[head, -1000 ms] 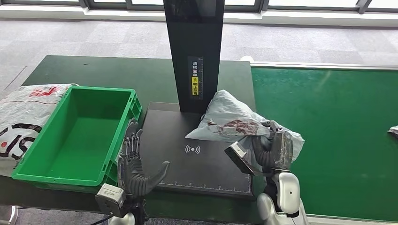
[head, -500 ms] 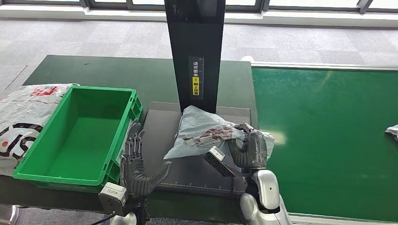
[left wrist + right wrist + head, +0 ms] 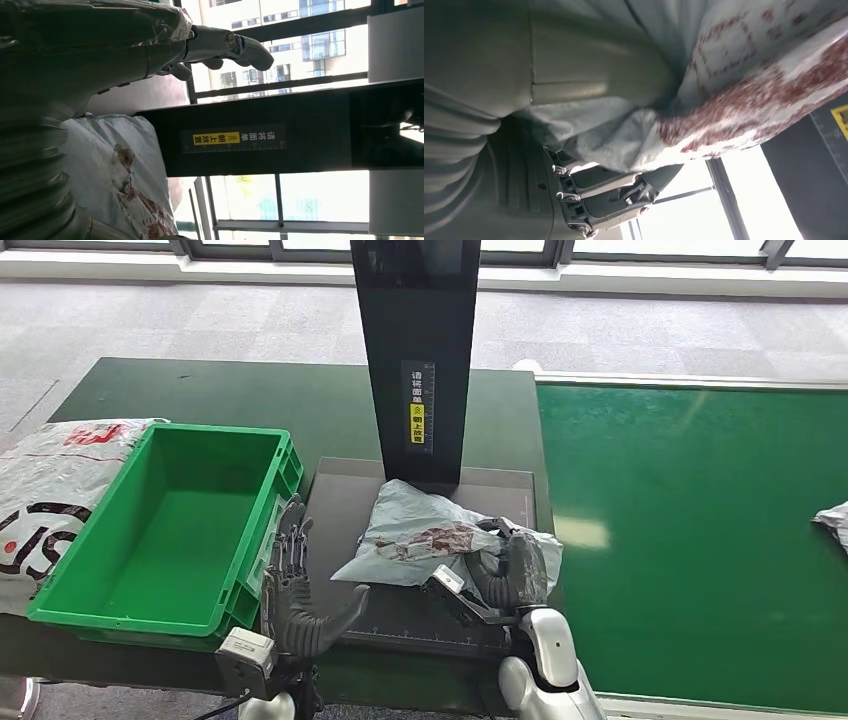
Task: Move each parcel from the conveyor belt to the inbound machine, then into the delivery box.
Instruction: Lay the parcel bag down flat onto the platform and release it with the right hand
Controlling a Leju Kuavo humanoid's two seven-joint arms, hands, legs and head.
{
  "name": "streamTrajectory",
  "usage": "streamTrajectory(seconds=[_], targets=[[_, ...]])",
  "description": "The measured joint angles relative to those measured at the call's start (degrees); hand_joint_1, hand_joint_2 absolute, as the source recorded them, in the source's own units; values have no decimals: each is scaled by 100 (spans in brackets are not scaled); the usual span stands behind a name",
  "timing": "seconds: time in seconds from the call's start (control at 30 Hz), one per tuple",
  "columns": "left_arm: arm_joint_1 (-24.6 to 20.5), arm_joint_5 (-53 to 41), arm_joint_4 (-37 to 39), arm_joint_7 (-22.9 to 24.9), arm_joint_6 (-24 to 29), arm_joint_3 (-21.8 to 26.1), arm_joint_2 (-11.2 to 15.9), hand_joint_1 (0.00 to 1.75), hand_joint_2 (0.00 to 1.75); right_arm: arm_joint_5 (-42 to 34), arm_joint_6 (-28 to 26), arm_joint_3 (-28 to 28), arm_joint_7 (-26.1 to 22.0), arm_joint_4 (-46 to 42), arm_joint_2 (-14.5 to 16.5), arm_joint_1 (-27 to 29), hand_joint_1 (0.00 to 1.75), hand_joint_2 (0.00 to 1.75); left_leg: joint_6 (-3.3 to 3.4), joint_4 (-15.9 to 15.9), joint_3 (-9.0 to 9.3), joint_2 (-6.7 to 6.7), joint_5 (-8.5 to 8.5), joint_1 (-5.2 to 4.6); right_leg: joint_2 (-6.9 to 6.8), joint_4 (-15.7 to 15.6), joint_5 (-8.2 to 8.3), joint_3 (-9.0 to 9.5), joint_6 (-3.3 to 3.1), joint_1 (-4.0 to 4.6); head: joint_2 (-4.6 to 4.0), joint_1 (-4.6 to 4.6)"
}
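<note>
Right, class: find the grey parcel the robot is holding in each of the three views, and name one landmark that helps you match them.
Head view: the grey parcel lies on the dark platform, below the black column, gripped by the right hand.
Left wrist view: the parcel is low on the left, beside the black column.
Right wrist view: the parcel spans the upper picture, close up.
Shared landmark: the yellow label on the black column.

Right hand (image 3: 515, 575) grips grey parcel (image 3: 425, 540) on the black scanner plate (image 3: 345, 505) — below the post (image 3: 415, 350). Left hand (image 3: 295, 590) spread, empty, beside green crate (image 3: 160, 615).
</note>
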Motion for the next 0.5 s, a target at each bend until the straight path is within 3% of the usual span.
streamTrajectory(seconds=[0.13,0.27,0.5], targets=[[-11,27,21,0,77,-22,9,0,175,-35,21,8,38,404,0,-176,0,0,0,0,-6,2,0,0,1,0,0,3,0,1,0,0],[-21,55,22,0,139,-61,28,0,175,-278,160,17,-63,772,7,-331,0,0,0,0,2,2,0,1,1,1,0,4,0,1,0,-2],[-28,57,25,0,181,-98,43,0,175,-1183,183,28,-807,769,15,-304,0,0,0,0,16,1,0,0,1,1,0,3,0,1,0,-2]])
